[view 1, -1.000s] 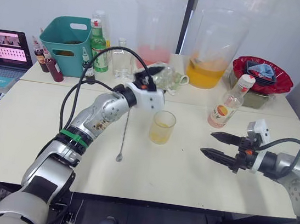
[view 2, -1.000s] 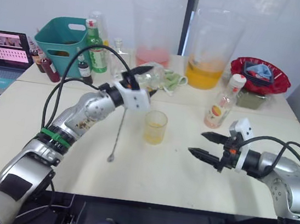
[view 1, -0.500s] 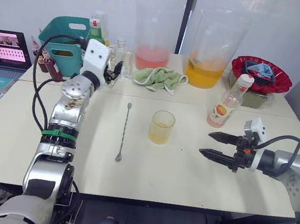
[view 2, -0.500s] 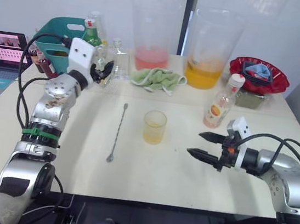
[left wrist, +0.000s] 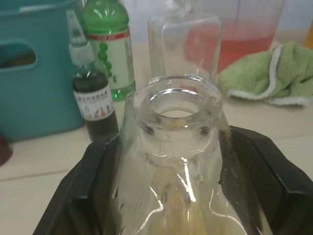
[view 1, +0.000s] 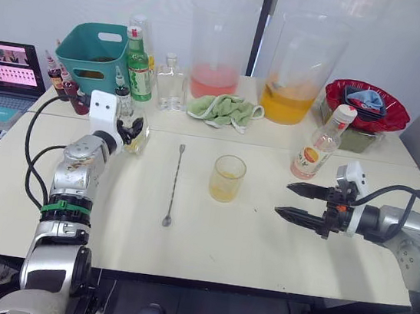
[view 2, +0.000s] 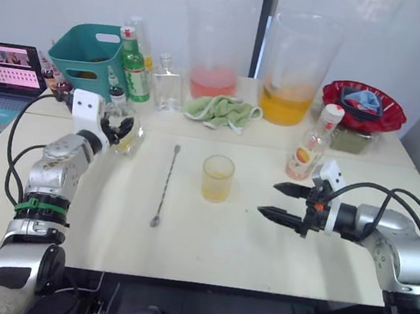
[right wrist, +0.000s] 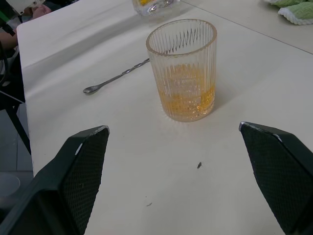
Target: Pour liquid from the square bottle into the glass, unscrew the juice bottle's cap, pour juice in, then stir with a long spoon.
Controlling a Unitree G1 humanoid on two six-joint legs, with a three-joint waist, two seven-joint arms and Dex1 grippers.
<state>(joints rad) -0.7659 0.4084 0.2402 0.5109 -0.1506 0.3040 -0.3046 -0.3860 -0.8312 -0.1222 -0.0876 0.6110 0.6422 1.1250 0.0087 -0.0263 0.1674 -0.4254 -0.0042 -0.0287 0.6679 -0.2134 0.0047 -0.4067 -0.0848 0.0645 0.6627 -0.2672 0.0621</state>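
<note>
Your right gripper [view 1: 292, 200] hovers with jaws spread wide and empty, pointing at the small ribbed clear glass [view 1: 227, 178] holding a little yellow liquid. The slim clear plastic juice bottle [view 1: 316, 148] with its white cap [view 1: 345, 113] stands upright just behind those jaws, nearer this arm. Your left gripper [view 2: 118, 129] is clamped on the squat faceted square bottle [left wrist: 179, 147], upright at the table's left. The long silver spoon [view 1: 173, 185] lies between.

1. The glass [right wrist: 182, 68], ribbed and holding a little yellow-orange liquid, stands upright on the pale table [right wrist: 146, 166].
2. The long spoon [right wrist: 116, 78] lies flat just beside the glass.
3. The right gripper [right wrist: 181, 188] faces the glass, fingers spread wide.
</note>
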